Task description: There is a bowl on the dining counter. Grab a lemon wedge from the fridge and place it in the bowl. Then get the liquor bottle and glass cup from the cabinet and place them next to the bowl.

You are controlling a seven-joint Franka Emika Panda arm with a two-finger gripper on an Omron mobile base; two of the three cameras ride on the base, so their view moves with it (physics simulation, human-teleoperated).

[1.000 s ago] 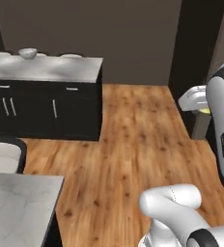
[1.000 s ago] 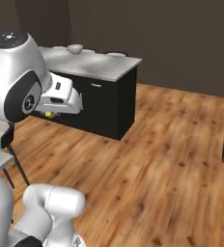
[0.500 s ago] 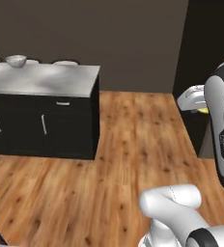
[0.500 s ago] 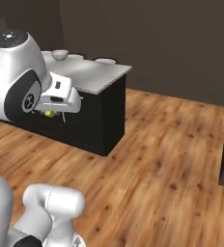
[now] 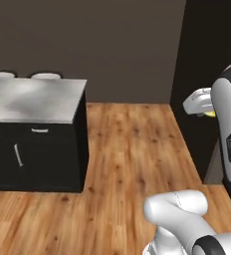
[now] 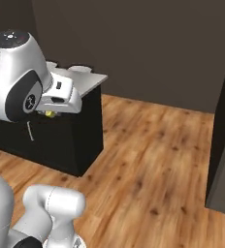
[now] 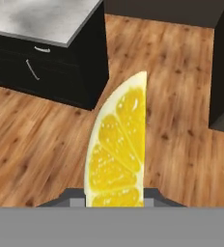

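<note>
My fingers [image 7: 115, 200] pinch the lemon wedge [image 7: 118, 149], closed narrowly on it.
The wedge stands upright between them above the wooden floor [image 7: 46, 144]; farther left stands a black low cabinet [image 5: 33, 159] with a grey marble bench [image 5: 35, 102] on top.

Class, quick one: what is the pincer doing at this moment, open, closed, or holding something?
Pincer: closed on the lemon wedge, carried above the wooden floor.

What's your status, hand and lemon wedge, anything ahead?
Hand shut on lemon wedge, carried above the wood floor. Bowl partly sighted. Black low cabinet with marble top off to the left; open floor ahead.
</note>
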